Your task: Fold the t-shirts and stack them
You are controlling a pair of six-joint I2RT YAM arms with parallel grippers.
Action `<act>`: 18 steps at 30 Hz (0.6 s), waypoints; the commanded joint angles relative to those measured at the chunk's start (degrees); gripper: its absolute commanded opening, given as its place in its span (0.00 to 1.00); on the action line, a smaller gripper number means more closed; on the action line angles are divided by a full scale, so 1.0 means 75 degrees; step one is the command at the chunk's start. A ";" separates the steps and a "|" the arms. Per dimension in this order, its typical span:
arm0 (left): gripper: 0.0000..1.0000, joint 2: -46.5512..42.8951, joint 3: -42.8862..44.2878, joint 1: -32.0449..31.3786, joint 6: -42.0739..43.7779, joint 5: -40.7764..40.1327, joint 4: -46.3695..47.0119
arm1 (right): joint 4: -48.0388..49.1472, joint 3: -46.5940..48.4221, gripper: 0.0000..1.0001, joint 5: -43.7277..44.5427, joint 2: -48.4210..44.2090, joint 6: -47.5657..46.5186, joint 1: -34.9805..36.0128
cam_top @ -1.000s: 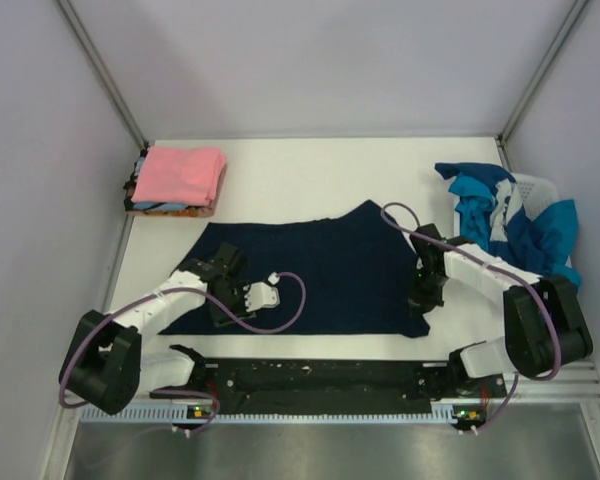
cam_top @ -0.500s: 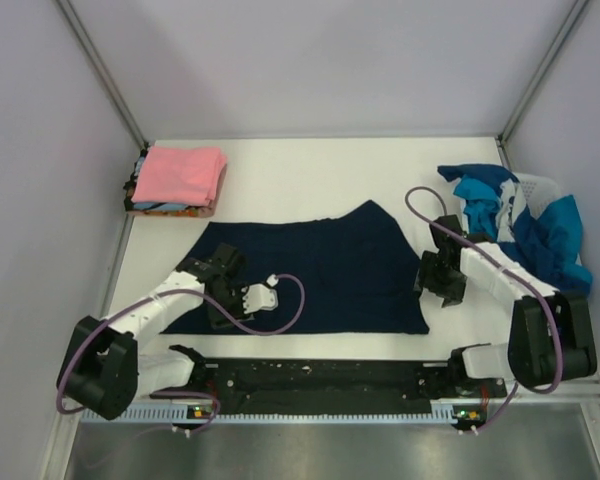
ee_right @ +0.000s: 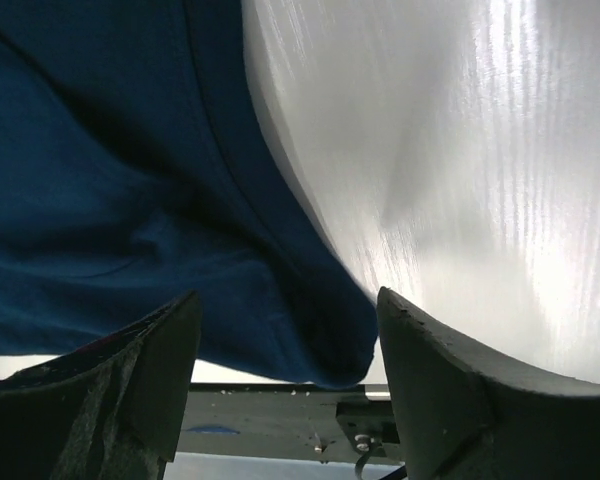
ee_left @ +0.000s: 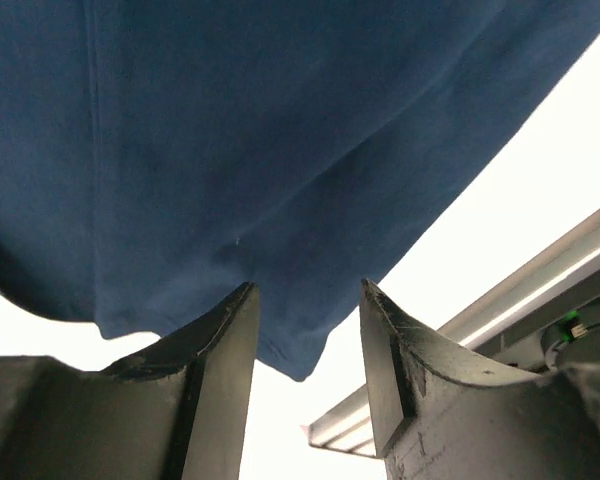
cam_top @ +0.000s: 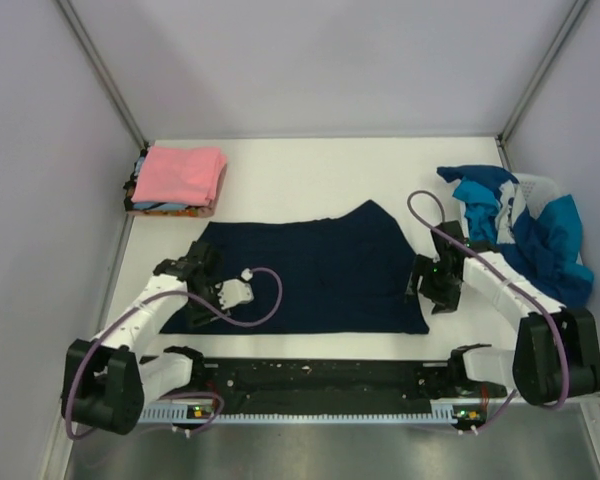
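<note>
Two end effectors, both spread, over the near corners of a flat navy t-shirt.

Navy t-shirt (cam_top: 320, 270) lies folded in half lengthwise mid-worktop (cam_top: 310, 175), long fold toward the arms. Left end effector (ee_left: 307, 290) is by the shirt's left side near the near-left corner, fingers apart, nothing pinched; its wrist view shows the cloth corner in the gap. Right end effector (ee_right: 288, 296) is at the shirt's right edge near the near-right corner, fingers wide apart, and the corner shows between them. Can't tell whether either one touches the cloth. Folded pink t-shirt (cam_top: 180, 172) tops a small stack at the far-left corner, well apart from the navy one. Teal-and-white t-shirts (cam_top: 535, 240) sit heaped in and over the white basket (cam_top: 540, 186) at the right.
</note>
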 commanded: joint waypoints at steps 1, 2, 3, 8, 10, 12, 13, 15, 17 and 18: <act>0.49 0.0433 0.0203 0.1404 0.0495 -0.0402 0.0105 | 0.0649 -0.0219 0.70 -0.0441 0.0442 0.0141 0.0126; 0.48 0.0563 0.0437 0.1791 0.0472 -0.0087 -0.0059 | 0.0719 -0.0207 0.69 -0.0430 0.0478 0.0129 0.0126; 0.47 0.0657 0.0683 0.2073 0.0448 0.0299 -0.0211 | 0.0732 -0.0149 0.69 -0.0290 0.0444 0.0129 0.0126; 0.45 0.0576 0.2007 0.2744 0.0472 0.1988 -0.0998 | 0.0556 0.1043 0.65 0.0437 -0.0072 -0.0350 0.0430; 0.45 0.0622 0.2523 0.2744 0.0029 0.2585 -0.0696 | 0.0556 0.1758 0.65 0.0450 0.0102 -0.0783 0.0536; 0.45 0.0867 0.2934 0.2732 -0.0801 0.2915 0.0040 | 0.0603 0.2507 0.65 0.0437 0.0547 -0.1217 0.0560; 0.45 0.1054 0.3110 0.2674 -0.1247 0.2905 0.0428 | 0.0626 0.2964 0.65 0.0438 0.0909 -0.1346 0.0560; 0.45 0.1593 0.3485 0.2662 -0.2067 0.2718 0.0956 | 0.0719 0.3842 0.65 0.0368 0.1704 -0.1698 0.0560; 0.45 0.2236 0.3942 0.2638 -0.2666 0.2530 0.1204 | 0.0895 0.4873 0.65 0.0344 0.2572 -0.2049 0.0560; 0.45 0.2576 0.4083 0.2580 -0.2855 0.2414 0.1286 | 0.0965 0.5412 0.65 0.0286 0.3110 -0.2213 0.0560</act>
